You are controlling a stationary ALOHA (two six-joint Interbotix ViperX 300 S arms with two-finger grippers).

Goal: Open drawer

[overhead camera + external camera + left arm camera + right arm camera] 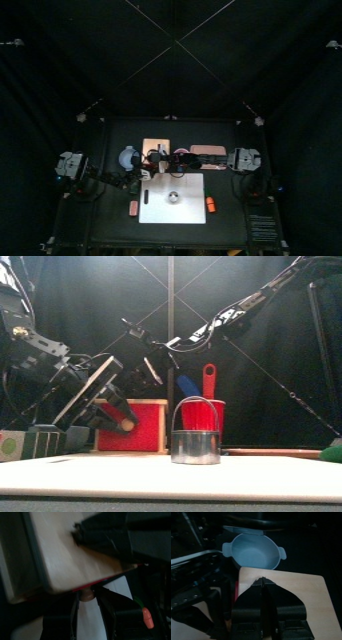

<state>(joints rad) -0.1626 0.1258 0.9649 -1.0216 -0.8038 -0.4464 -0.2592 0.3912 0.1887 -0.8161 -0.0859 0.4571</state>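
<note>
The small wooden drawer box (134, 424) has a red front and a round knob (84, 596). It stands behind the white mat, and its pale top fills the left wrist view (67, 557). My left gripper (87, 604) is at the drawer front with one jaw on each side of the knob, closed on it. My right gripper (261, 579) is shut, with its tips resting on the box's wooden top (301, 594). It also shows in the left wrist view (100, 534). The drawer looks shut or barely out.
A metal tin (195, 444) with a metal handle stands on the white mat (174, 195), with a red cup (211, 406) behind it. A blue bowl (254, 551) sits beside the box. A small pink block and an orange carrot (210, 204) (134, 208) lie at the mat's sides.
</note>
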